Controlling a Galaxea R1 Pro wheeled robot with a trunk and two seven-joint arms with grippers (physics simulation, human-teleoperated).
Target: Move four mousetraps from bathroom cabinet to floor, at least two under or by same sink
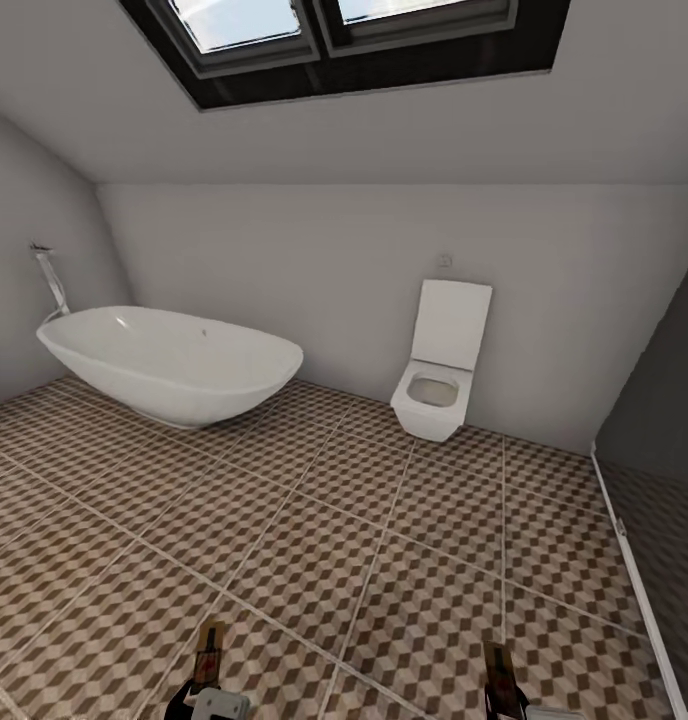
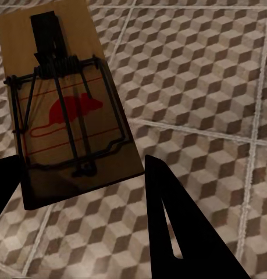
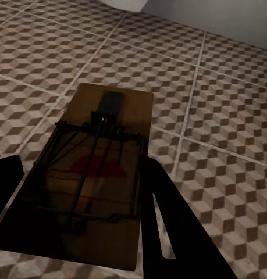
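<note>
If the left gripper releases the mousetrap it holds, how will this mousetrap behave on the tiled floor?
The mousetrap is a flat wooden board, so it probably stays stiff and lies flat on the bathroom floor without rolling. It looks thin and likely light, so a small push may slide it. Its wire spring bar could snap if knocked.

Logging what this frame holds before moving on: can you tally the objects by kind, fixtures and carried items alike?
Mousetraps: 2, one in the left gripper (mousetrap), one in the right gripper (mousetrap)
Bathtub: 1
Toilet: 1
Skylight: 1
Total: 5
</note>
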